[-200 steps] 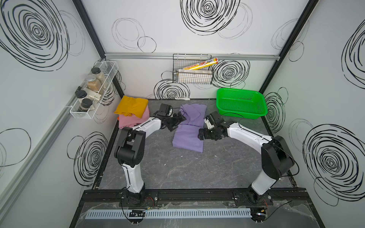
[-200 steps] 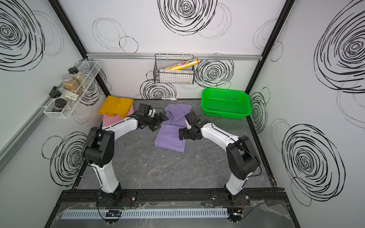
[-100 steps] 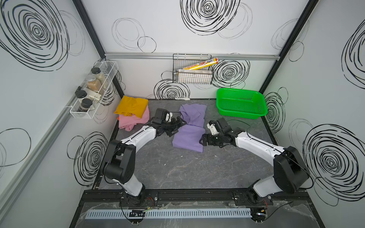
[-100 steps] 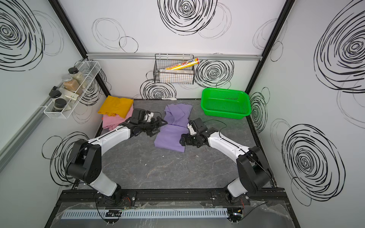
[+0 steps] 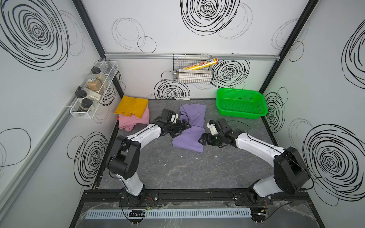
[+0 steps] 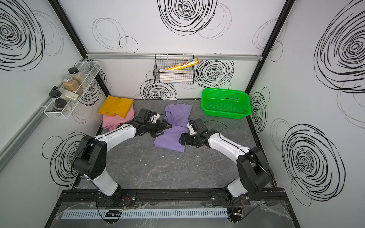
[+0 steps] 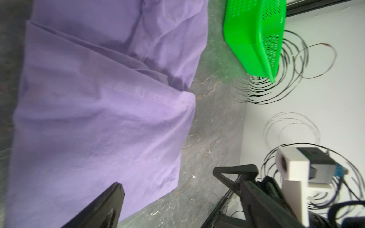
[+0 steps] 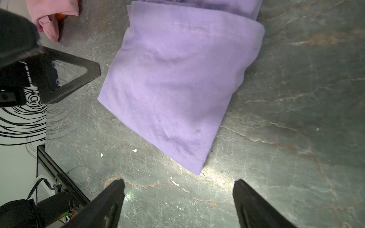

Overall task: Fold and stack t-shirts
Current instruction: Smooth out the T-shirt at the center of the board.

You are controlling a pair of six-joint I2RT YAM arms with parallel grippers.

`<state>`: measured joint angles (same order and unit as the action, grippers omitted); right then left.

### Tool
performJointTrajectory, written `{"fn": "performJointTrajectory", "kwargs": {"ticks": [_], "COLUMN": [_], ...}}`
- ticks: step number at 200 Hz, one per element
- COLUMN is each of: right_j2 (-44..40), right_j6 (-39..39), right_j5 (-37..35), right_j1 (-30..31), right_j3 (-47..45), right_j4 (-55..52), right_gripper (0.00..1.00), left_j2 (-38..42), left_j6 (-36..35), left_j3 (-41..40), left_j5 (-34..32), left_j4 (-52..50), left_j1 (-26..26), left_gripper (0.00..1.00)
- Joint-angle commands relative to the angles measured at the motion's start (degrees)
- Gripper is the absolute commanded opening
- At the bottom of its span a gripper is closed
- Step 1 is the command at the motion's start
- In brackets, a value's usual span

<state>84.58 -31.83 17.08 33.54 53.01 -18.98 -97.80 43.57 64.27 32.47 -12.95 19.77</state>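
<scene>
On the table [image 5: 197,167], the purple shirt [image 5: 187,138] is lying half-folded toward 12 o'clock, with the left gripper [image 7: 176,177] at its 9 and the right gripper [image 8: 178,184] at its 3, both gaping and empty, likely needing matched corner pinches.

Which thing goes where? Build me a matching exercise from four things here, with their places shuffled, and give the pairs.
Things:
1. mustard-yellow cotton t-shirt
2. pink cotton t-shirt
3. lavender-purple cotton t-shirt
4. green perforated plastic basket

Places:
A. middle of the grey table
B. far right corner
C. on top of another shirt
D. beneath another shirt

Pairs: 1-C, 2-D, 3-A, 4-B
</scene>
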Motion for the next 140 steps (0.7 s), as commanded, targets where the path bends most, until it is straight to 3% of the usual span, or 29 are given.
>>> {"fn": "performJointTrajectory", "kwargs": {"ticks": [1, 65, 140], "right_j2": [-2.3, -3.17, -3.19], "right_j6": [-1.88, -4.73, -4.97], "right_j5": [0.94, 4.33, 5.1], "right_j1": [-0.09, -0.14, -0.14], "right_j3": [-3.07, -9.5, -10.79], "right_j4": [1.48, 6.47, 7.05], "right_gripper": [0.89, 0.86, 0.85], "left_j2": [4.32, 9.81, 8.11], "left_j6": [-6.3, -10.52, -10.79], "left_j3": [-2.25, -12.57, -18.38], "left_j5": [-4.84, -10.7, -10.23], "left_j4": [-6.65, -10.16, -6.57], "left_j1": [-0.61, -1.57, -2.72], "left_gripper": [0.98, 0.99, 0.99]}}
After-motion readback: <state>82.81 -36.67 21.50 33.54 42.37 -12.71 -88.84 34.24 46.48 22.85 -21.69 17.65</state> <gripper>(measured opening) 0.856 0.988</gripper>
